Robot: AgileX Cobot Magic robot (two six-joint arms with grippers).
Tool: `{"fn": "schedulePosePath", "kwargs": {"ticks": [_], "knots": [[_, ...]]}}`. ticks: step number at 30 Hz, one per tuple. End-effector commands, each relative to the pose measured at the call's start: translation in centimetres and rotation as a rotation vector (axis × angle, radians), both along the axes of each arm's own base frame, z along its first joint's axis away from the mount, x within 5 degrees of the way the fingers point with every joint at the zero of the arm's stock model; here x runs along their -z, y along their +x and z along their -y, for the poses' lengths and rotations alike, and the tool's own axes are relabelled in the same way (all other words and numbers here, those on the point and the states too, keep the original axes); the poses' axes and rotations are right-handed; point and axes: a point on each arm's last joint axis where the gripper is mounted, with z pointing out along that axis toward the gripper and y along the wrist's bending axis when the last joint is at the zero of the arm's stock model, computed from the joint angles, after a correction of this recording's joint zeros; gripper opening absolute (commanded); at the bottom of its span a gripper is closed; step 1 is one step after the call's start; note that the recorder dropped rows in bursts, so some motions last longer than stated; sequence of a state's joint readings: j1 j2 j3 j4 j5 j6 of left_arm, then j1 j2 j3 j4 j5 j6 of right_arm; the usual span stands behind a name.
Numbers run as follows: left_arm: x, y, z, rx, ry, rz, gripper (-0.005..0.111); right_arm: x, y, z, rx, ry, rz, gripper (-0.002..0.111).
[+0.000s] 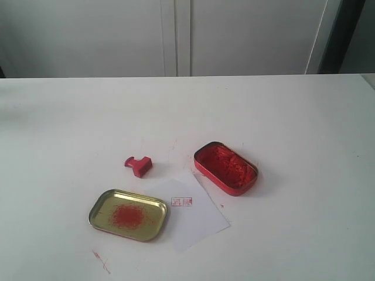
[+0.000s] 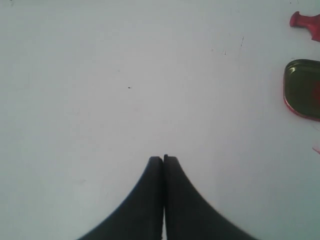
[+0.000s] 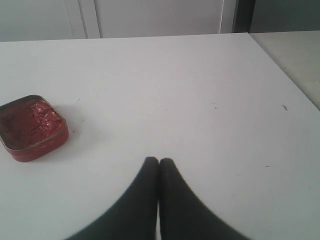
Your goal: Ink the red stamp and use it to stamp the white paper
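Observation:
The red stamp (image 1: 138, 164) lies on its side on the white table, left of the middle; its tip also shows in the left wrist view (image 2: 305, 23). The white paper (image 1: 193, 215) lies just in front of it and carries a small red imprint (image 1: 181, 202). My left gripper (image 2: 163, 159) is shut with nothing in it, over bare table away from the stamp. My right gripper (image 3: 159, 160) is shut and empty too, apart from the red ink tin (image 3: 31, 126). Neither gripper shows in the exterior view.
The red oval tin of ink paste (image 1: 226, 167) stands open right of the paper. The gold lid (image 1: 128, 214) with a red smudge overlaps the paper's left edge; its rim shows in the left wrist view (image 2: 302, 89). White cabinet doors (image 1: 176, 35) stand behind the table.

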State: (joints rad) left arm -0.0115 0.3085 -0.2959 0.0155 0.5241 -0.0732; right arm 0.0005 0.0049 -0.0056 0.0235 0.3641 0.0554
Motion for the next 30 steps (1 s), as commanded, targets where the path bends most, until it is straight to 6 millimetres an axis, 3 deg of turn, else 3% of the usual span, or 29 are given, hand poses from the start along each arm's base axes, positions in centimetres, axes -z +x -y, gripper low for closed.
{"fn": "schedulePosePath", "kwargs": {"ticks": [1,7,19,30], "knots": [[1.2,-0.9,0.0,-0.008,-0.004,0.043,0.0,0.0,0.0,0.0,-0.003,-0.008,0.013,0.0],[2.0,-1.2,-0.1,-0.014,0.005,0.185,0.0,0.0,0.0,0.0,-0.003,-0.008,0.013,0.0],[6.7,-1.7,-0.2,-0.016,0.003,0.179,0.0,0.0,0.0,0.0,-0.003,-0.008,0.013,0.0],[6.6,-1.6,-0.2,-0.001,0.032,0.195,0.0,0.0,0.0,0.0,-0.003,-0.008,0.013,0.0]]}}
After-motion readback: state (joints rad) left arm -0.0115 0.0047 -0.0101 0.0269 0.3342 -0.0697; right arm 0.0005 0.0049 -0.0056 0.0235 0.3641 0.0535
